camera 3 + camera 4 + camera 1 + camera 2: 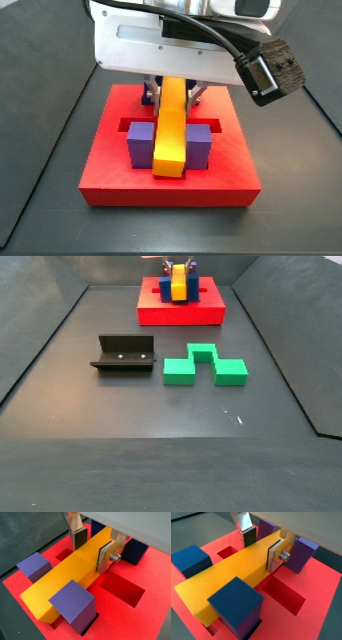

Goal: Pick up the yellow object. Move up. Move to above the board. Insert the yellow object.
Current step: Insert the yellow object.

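The yellow object (63,577) is held flat above the red board (133,612), over a slot between upright purple blocks (73,602). It also shows in a wrist view (228,582) between blue blocks (234,604). My gripper (91,549) straddles the bar's far half, with a dark pad against each long side and no gap showing. In a side view the gripper (174,95) hangs over the board (107,180), with the bar (170,135) pointing forward between two purple blocks. The far side view shows the board (181,314) at the back.
An open recess (123,589) is cut in the board beside the bar; it also shows in a wrist view (281,594). On the dark floor stand the fixture (123,356) and a green notched block (203,364), well in front of the board.
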Tool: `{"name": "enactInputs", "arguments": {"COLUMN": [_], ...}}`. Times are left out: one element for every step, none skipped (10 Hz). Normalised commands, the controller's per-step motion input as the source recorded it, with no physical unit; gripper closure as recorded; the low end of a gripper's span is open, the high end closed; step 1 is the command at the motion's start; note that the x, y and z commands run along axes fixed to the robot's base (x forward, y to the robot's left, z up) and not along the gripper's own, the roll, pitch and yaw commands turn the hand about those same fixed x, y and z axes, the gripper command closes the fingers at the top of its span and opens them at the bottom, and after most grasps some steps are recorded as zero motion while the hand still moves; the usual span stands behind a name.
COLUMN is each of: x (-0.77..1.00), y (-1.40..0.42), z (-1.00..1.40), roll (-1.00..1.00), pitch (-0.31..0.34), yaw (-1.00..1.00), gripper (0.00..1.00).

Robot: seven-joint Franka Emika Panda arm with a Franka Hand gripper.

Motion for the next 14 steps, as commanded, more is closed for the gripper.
{"name": "enactInputs", "arguments": {"x": [0.03, 0.09, 0.05, 0.01, 0.0, 0.0, -0.13, -0.11, -0.08, 0.0, 0.0, 0.0, -0.04, 0.0], "y": [-0.01, 0.0, 0.0, 0.0, 0.05, 0.0, 0.06, 0.08, 0.06, 0.0, -0.01, -0.1, -0.13, 0.0], "z": [-0.27, -0.45, -0.34, -0.26, -0.25, -0.13, 0.0, 0.0, 0.0, -0.03, -0.19, -0.34, -0.37, -0.12], "roll": [0.0, 0.07, 0.03, 0.0, -0.05, -0.01, -0.07, -0.12, -0.1, -0.01, 0.0, 0.04, 0.07, 0.0], "pitch": [0.049, 0.037, 0.034, 0.011, 0.0, -0.036, -0.119, -0.136, -0.126, -0.051, -0.054, -0.049, -0.06, -0.027], "yaw": [0.0, 0.0, 0.0, 0.0, 0.07, 0.2, 0.33, 0.33, 0.32, 0.18, 0.16, 0.19, 0.22, 0.15], "gripper": [1.0, 1.0, 1.0, 1.0, 1.0, 1.0, 1.0, 1.0, 1.0, 1.0, 1.0, 1.0, 1.0, 1.0]}}
